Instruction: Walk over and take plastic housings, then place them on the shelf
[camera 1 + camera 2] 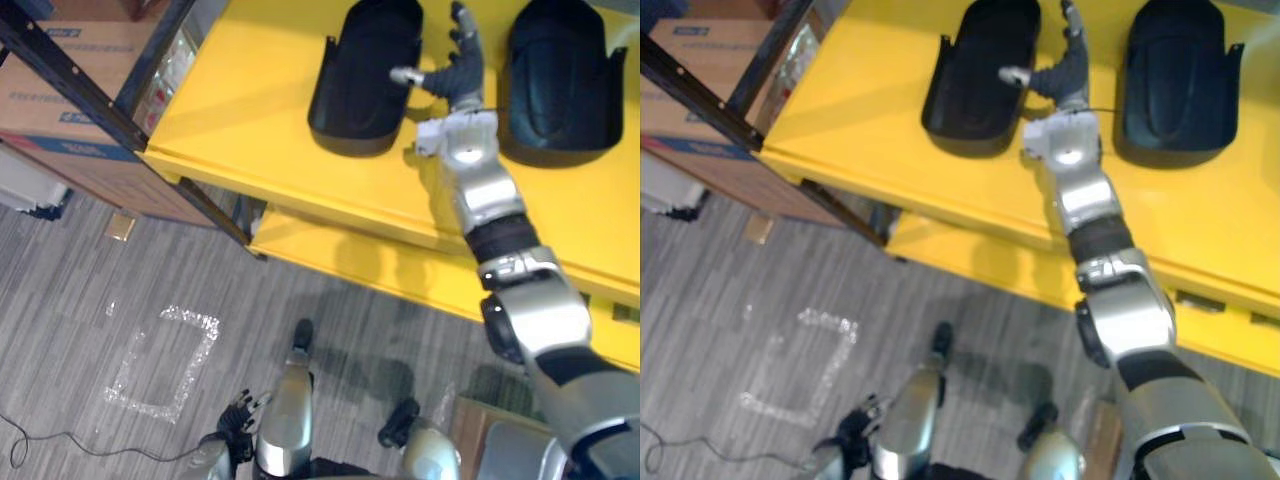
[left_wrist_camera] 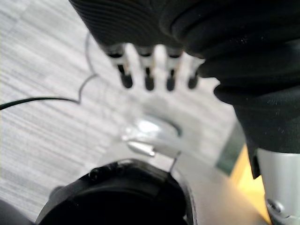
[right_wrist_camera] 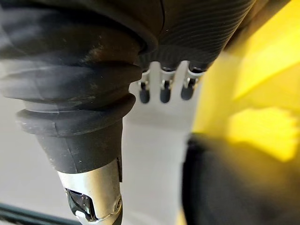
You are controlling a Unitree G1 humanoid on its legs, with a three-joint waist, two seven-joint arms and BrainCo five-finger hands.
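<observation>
Reaching over the yellow shelf (image 1: pixel 230 120), your right hand (image 1: pixel 463 72) released, fingers straight, one black housing (image 1: pixel 365 80) and another housing (image 1: pixel 555 85) lying on the shelf either side, your left hand (image 1: pixel 238 418) relaxed, well below the shelf

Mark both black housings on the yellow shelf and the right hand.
left housing (image 1: pixel 365 85): left eye view, its hollow middle.
right housing (image 1: pixel 555 85): left eye view, its hollow middle.
right hand (image 1: pixel 458 72): left eye view, its dark ribbed back.
</observation>
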